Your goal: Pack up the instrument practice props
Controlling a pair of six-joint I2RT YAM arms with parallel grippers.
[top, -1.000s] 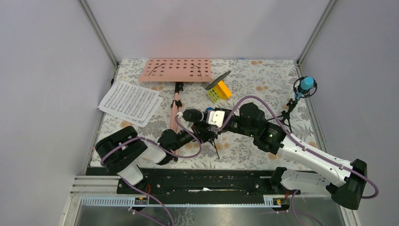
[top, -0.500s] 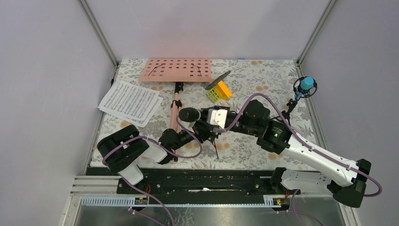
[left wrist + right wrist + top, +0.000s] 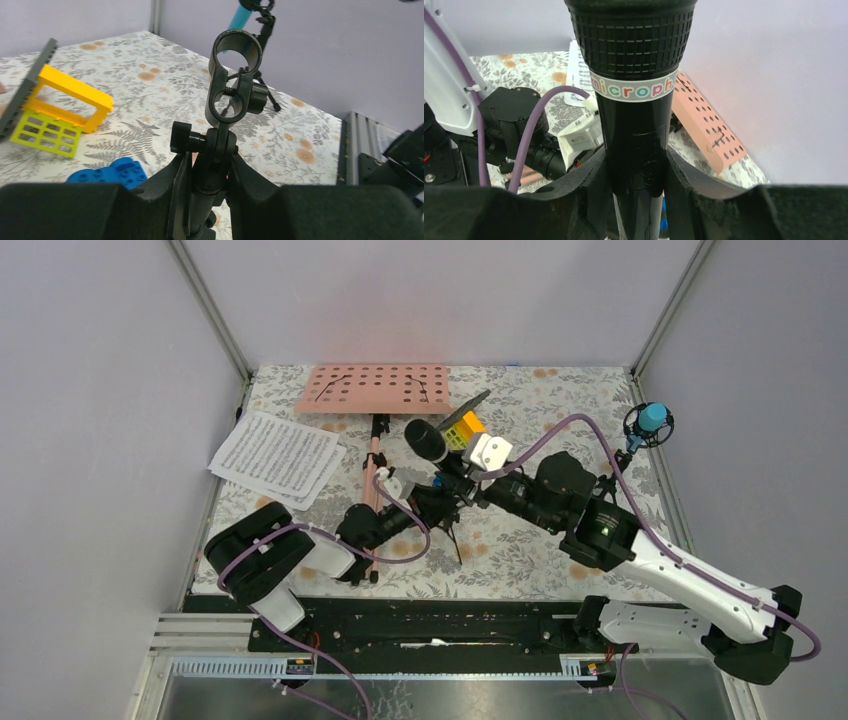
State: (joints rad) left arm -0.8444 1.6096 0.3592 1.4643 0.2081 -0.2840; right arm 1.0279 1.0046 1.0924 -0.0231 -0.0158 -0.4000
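Note:
My right gripper [image 3: 455,473] is shut on the black mic [image 3: 425,440] and holds it above the mat; in the right wrist view the jaws [image 3: 636,175] clamp its shaft [image 3: 634,75]. My left gripper [image 3: 425,506] is shut on the stem of the small black tripod [image 3: 212,170], whose ring clip [image 3: 235,75] is empty. The pink music stand [image 3: 375,388] lies at the back. The sheet-music pages [image 3: 278,456] lie at the left. The blue mic [image 3: 651,420] stands on its tripod [image 3: 610,485] at the right.
A yellow-green toy block [image 3: 466,432] with a grey plate sits just behind the black mic, and shows in the left wrist view [image 3: 55,120]. A small blue toy [image 3: 107,175] lies by the left gripper. Enclosure walls close the back and sides.
My right gripper has lifted the black mic up and toward the back, out of the tripod's clip. The mic head swung from pointing left to pointing back-left. The left gripper kept hold of the tripod.

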